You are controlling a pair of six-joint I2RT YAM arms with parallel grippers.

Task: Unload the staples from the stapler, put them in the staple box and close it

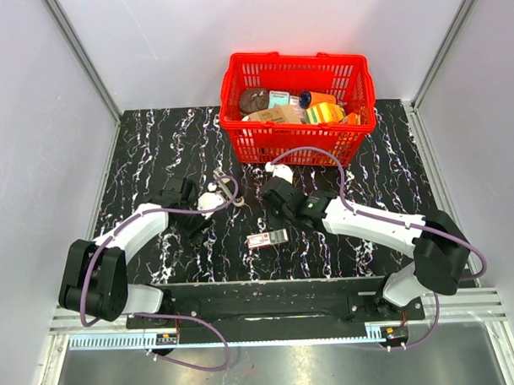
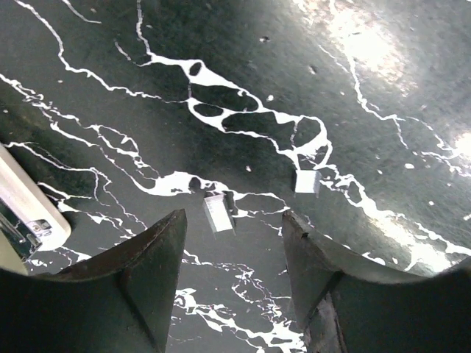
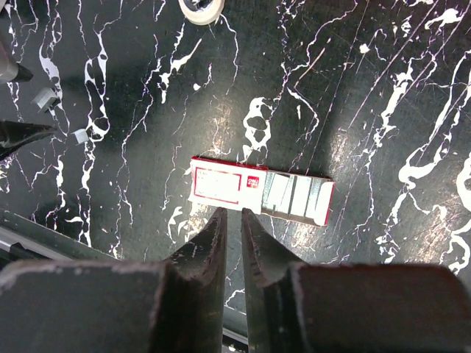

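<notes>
Two small silvery staple clumps (image 2: 218,213) lie between the wide-open fingers of the left gripper (image 2: 234,220) on the black marbled table (image 2: 353,110). They seem to be already out of the slim pale stapler (image 2: 22,198), which peeks in beside them. The right gripper (image 3: 233,212), pinched almost closed on nothing, hovers over the flat red-and-white-labelled box (image 3: 221,187), print unreadable.

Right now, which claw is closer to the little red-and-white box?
Right. The right gripper hangs by the box, fingertips nearly at its long edge; the left gripper sits apart, above two small metal pieces.
</notes>
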